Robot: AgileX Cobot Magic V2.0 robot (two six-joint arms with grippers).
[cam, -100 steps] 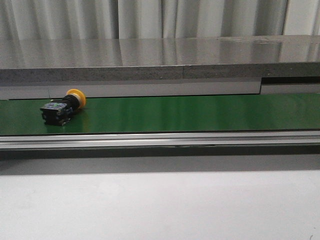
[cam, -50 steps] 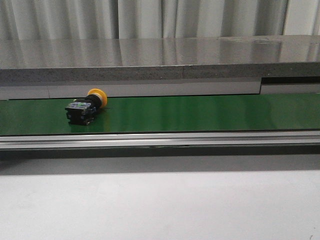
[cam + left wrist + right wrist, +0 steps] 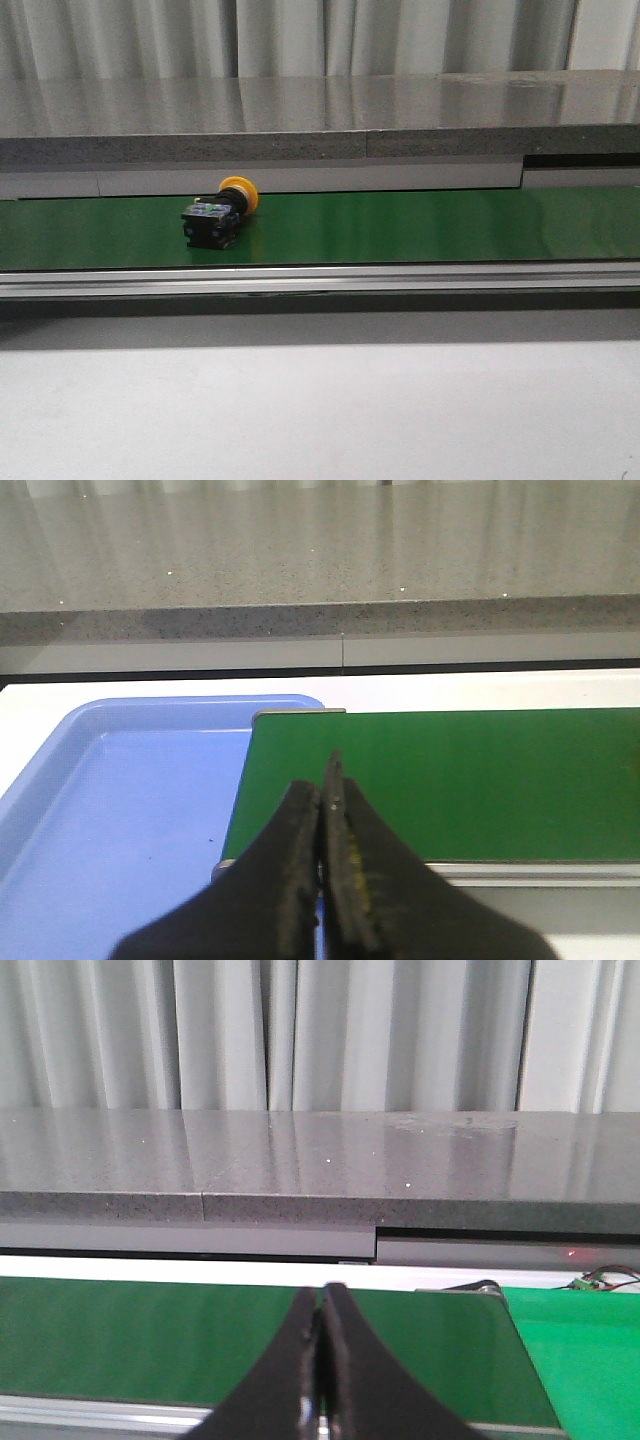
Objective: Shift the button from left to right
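The button point(image 3: 218, 215) lies on its side on the green conveyor belt point(image 3: 420, 226), left of the middle in the front view. Its yellow-orange cap points to the back right and its black body to the front left. It does not show in either wrist view. No gripper shows in the front view. My left gripper point(image 3: 326, 780) is shut and empty over the left end of the belt point(image 3: 470, 780). My right gripper point(image 3: 322, 1305) is shut and empty over the right end of the belt point(image 3: 150, 1340).
A blue tray point(image 3: 120, 810) sits off the belt's left end. A grey stone ledge point(image 3: 320, 120) runs behind the belt, with curtains beyond. A metal rail point(image 3: 320, 280) borders the belt's near side. A white table surface point(image 3: 320, 410) lies in front.
The button has travelled to the right along the belt, keeping the same lie. Neither gripper touches it.
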